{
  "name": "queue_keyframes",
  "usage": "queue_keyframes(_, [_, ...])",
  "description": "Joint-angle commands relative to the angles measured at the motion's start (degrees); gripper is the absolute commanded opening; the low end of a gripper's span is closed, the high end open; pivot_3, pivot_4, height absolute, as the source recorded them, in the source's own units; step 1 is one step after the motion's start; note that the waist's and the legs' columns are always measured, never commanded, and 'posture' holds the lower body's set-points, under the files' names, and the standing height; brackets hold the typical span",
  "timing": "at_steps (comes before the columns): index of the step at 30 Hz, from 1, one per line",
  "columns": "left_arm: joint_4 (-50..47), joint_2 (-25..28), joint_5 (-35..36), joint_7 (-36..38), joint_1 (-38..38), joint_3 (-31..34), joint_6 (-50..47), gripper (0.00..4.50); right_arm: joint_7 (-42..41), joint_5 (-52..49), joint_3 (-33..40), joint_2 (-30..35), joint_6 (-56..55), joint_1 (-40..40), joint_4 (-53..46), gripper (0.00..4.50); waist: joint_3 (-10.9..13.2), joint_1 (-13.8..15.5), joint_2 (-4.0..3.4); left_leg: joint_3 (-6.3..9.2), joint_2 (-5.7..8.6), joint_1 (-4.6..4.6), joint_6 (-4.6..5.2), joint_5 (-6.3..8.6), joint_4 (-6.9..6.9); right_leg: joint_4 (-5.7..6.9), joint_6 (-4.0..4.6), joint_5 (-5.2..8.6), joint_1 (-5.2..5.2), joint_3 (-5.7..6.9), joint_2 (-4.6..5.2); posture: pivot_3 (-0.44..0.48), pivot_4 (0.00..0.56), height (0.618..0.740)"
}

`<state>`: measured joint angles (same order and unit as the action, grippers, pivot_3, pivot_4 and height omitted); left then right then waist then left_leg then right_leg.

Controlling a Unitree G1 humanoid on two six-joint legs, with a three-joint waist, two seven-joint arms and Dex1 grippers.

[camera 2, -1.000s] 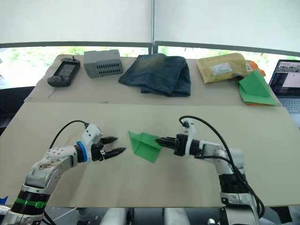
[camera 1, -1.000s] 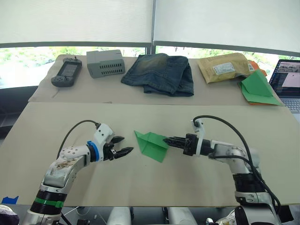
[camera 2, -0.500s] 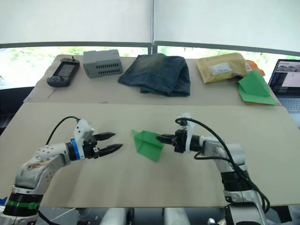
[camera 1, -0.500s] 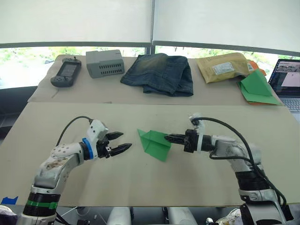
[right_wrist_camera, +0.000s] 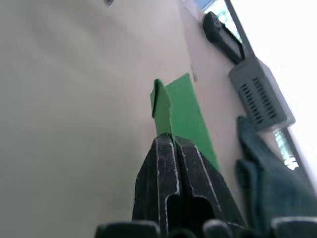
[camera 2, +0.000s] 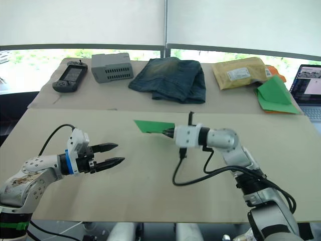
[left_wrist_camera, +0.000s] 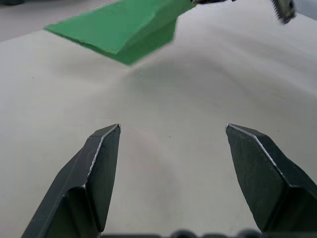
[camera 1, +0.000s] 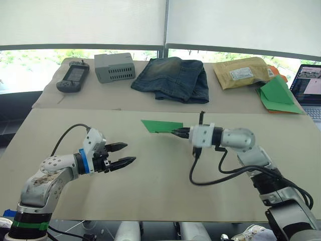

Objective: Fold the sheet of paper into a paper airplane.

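Above the middle of the worktop, the right gripper is clamped on one end of the paper airplane, holding it clear of the surface. The left gripper hovers well apart to its left, fingers spread and empty.
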<state>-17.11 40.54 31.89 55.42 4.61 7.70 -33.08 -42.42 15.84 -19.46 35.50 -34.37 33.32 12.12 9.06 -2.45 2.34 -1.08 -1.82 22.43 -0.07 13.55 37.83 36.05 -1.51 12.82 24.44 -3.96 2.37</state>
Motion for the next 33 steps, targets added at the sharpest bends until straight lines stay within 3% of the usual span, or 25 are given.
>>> queue_keyframes(1, [-0.80, 0.55, 0.80, -0.50, 1.43, 0.84, -0.08, 3.58, 10.24, 11.64, -0.84, 1.01, -15.33, 2.08, 3.57, 0.01, 0.01, -0.01, 0.01, 0.00, -0.01, 0.00, 0.00, 0.00, 0.00, 0.01, 0.11, -0.06, 0.01, 0.00, 0.00, 0.000, 0.150, 0.740])
queue_keyframes(10, [0.14, 0.20, 0.84, -0.49, 3.52, -0.09, -0.77, 3.58, 27.20, 27.37, -2.51, 2.18, -31.79, 1.25, 8.21, 0.01, 0.01, -0.13, 0.02, 0.00, 0.00, -0.08, 0.00, 0.00, 0.00, 0.06, 0.41, -0.22, -0.06, -0.05, -0.01, 0.000, 0.150, 0.740])
queue_keyframes(17, [1.37, -0.13, 0.48, -0.52, 4.33, -0.66, -0.43, 3.58, 31.37, 34.12, -5.79, 3.46, -34.38, 3.42, 14.57, 0.01, 0.01, -0.16, 0.02, 0.00, 0.00, -0.13, 0.00, -0.01, 0.00, 0.08, 0.43, -0.22, -0.09, -0.06, -0.01, 0.000, 0.150, 0.740])
queue_keyframes(20, [1.73, -0.47, 0.50, -0.87, 4.65, -0.65, -0.31, 3.58, 30.81, 32.42, -6.49, 4.45, -35.03, 4.33, 16.82, 0.01, 0.01, -0.18, 0.03, 0.00, 0.01, -0.16, 0.00, -0.01, 0.01, 0.08, 0.44, -0.23, -0.12, -0.07, -0.01, 0.000, 0.150, 0.740])
queue_keyframes(24, [1.54, -0.70, 0.46, -0.83, 4.23, -0.71, -0.03, 3.58, 27.16, 25.87, -6.67, 7.33, -35.44, 3.58, 15.33, 1.13, 0.01, -0.15, 0.03, 0.01, 0.01, -0.16, 0.00, -0.01, 0.01, 0.07, 0.44, -0.23, -0.14, -0.07, 0.00, 0.000, 0.150, 0.740])
queue_keyframes(27, [1.40, -0.87, 0.55, -0.88, 3.95, -0.70, -0.02, 3.58, 23.20, 17.54, -5.98, 11.51, -34.35, 1.02, 9.72, 2.34, 0.01, -0.04, 0.03, 0.03, 0.00, -0.15, 0.01, -0.01, 0.01, 0.07, 0.45, -0.22, -0.15, -0.06, 0.00, 0.000, 0.150, 0.740])
queue_keyframes(33, [1.44, -0.85, 0.71, -0.49, 3.62, -0.79, -0.07, 3.58, 16.48, 4.09, -3.39, 16.97, -26.96, -3.28, -0.63, 4.34, 0.02, -0.17, 0.04, 0.01, -0.02, -0.23, 0.01, -0.01, 0.01, 0.11, 0.42, -0.23, -0.22, -0.11, 0.06, 0.000, 0.150, 0.740])
